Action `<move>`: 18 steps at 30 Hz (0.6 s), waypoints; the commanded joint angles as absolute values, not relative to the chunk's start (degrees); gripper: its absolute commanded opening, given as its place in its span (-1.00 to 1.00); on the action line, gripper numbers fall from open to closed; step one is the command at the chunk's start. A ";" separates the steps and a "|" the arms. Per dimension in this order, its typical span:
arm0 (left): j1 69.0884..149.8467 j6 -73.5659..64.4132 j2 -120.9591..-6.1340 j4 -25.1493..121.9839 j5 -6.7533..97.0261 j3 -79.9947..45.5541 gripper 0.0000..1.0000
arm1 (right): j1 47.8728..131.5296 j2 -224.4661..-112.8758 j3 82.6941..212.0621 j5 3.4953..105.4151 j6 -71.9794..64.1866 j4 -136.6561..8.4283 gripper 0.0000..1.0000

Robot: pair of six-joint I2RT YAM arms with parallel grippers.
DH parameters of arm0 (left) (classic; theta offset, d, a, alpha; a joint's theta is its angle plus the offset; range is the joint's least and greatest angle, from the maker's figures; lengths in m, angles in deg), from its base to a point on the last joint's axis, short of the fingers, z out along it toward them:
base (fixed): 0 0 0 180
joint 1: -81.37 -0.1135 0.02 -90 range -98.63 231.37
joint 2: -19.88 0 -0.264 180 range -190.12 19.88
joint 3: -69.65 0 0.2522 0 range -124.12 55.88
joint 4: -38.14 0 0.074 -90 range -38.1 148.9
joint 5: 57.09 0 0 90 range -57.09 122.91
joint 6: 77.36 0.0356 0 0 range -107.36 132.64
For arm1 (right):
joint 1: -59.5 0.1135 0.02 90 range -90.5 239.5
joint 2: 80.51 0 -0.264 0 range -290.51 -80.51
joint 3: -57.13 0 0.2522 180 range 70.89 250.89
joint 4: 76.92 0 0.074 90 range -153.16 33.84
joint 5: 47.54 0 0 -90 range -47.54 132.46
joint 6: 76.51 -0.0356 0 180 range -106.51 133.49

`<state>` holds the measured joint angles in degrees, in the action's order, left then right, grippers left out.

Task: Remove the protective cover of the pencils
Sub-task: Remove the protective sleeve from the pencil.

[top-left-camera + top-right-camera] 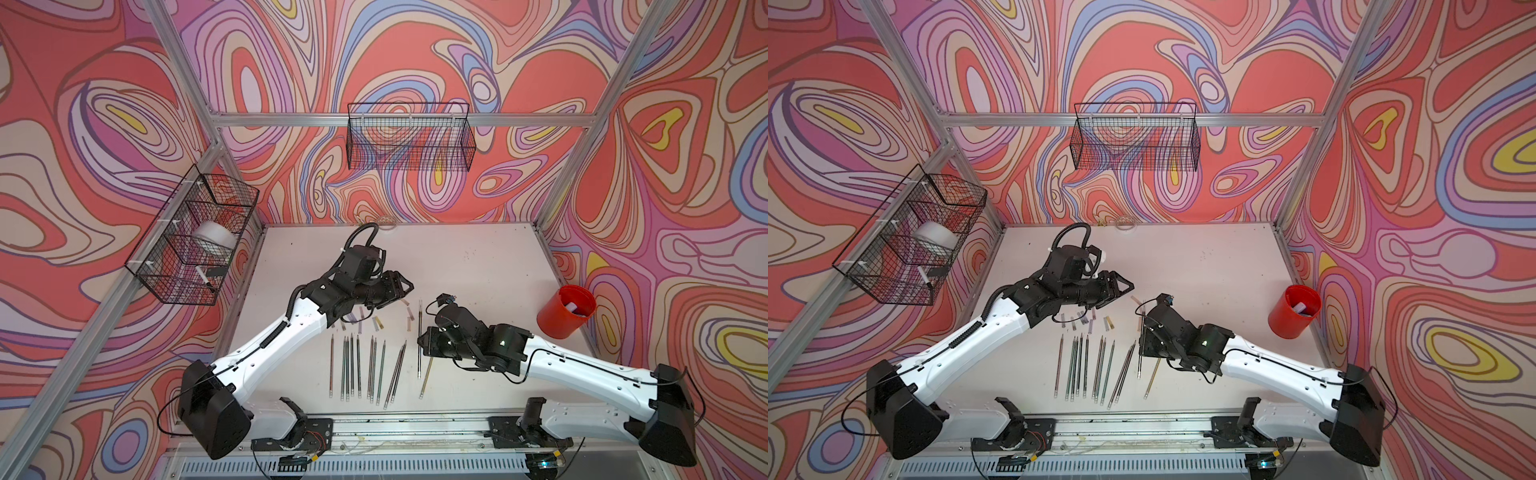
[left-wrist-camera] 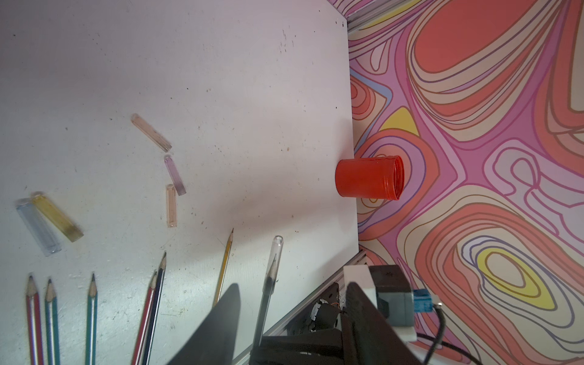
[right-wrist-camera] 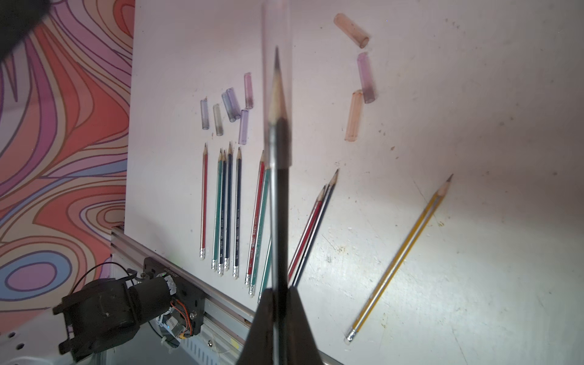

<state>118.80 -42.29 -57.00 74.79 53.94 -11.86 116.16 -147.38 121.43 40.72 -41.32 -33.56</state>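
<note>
My right gripper (image 3: 278, 292) is shut on a black pencil (image 3: 279, 221), holding it low on the barrel. A clear protective cover (image 3: 278, 28) still sits over that pencil's sharpened tip (image 2: 273, 262). My left gripper (image 2: 292, 286) stands open with the covered tip a little way off from its fingers, touching neither. In both top views the left gripper (image 1: 410, 286) (image 1: 1131, 286) is just beside the covered end. Several bare pencils (image 1: 357, 365) (image 3: 227, 205) lie in a row, and a yellow pencil (image 3: 401, 256) lies apart. Several loose covers (image 3: 234, 104) (image 2: 174, 175) (image 1: 361, 318) lie on the table.
A red cup (image 1: 567, 311) (image 2: 368, 178) stands at the table's right edge. A wire basket (image 1: 409, 137) hangs on the back wall, and another (image 1: 195, 237) on the left wall holds a white roll and a marker. The aluminium rail (image 1: 415, 428) runs along the front.
</note>
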 commanded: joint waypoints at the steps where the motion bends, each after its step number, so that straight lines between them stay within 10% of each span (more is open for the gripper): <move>1: 119.43 -43.26 -58.03 72.91 54.45 -10.56 0.12 | 116.08 -146.26 123.18 42.44 -39.15 -36.26 -0.92; 18: 120.21 -42.86 -59.66 72.31 55.25 -10.65 -0.01 | 116.07 -148.36 125.20 45.08 -39.16 -38.89 -0.94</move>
